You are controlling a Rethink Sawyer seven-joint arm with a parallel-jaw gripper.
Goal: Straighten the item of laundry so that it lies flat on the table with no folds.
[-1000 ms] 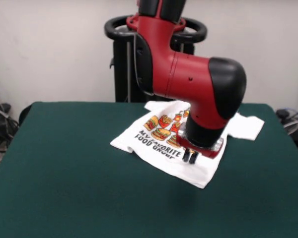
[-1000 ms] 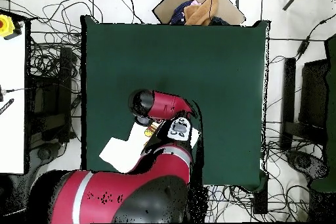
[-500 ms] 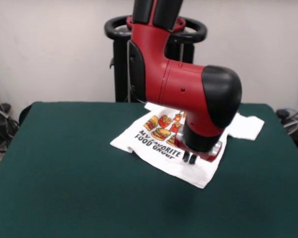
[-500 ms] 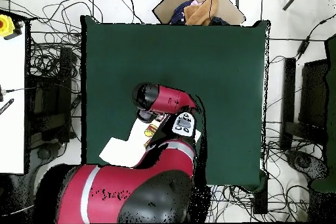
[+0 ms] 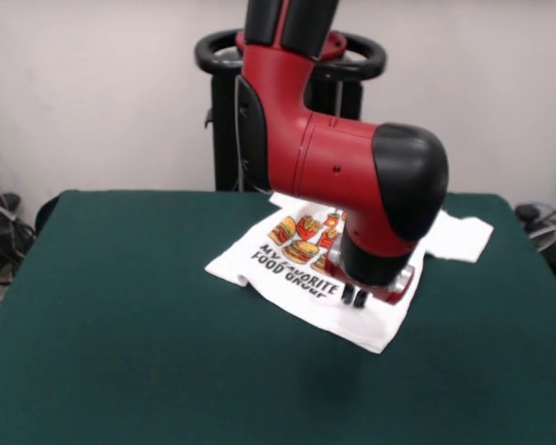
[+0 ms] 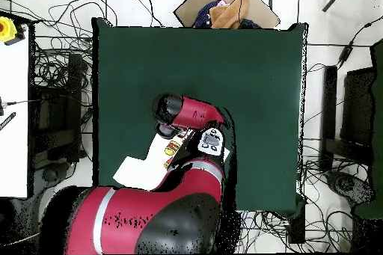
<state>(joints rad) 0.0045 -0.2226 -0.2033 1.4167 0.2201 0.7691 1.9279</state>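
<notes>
The item of laundry (image 5: 301, 278) — a white T-shirt with a burger print and black lettering — lies on the table (image 5: 130, 352) toward the side nearest the robot, printed side up. It is only partly spread: the body sits skewed as a rough diamond, one sleeve (image 5: 459, 236) sticks out flat to the right in the front view, and the near-left corner looks tucked or doubled under, with a soft ridge along that edge. In the overhead view the arm covers most of the shirt, leaving a white sleeve and part of the print showing. The gripper (image 5: 355, 296) hovers low over the lower hem, its two dark fingers (image 5: 348, 295) drawn together side by side, with no cloth visibly pinched between them; whether the tips touch the fabric I cannot tell. By my reading the job is perhaps half done — the folded edge and the hidden far side remain to be pulled out.
</notes>
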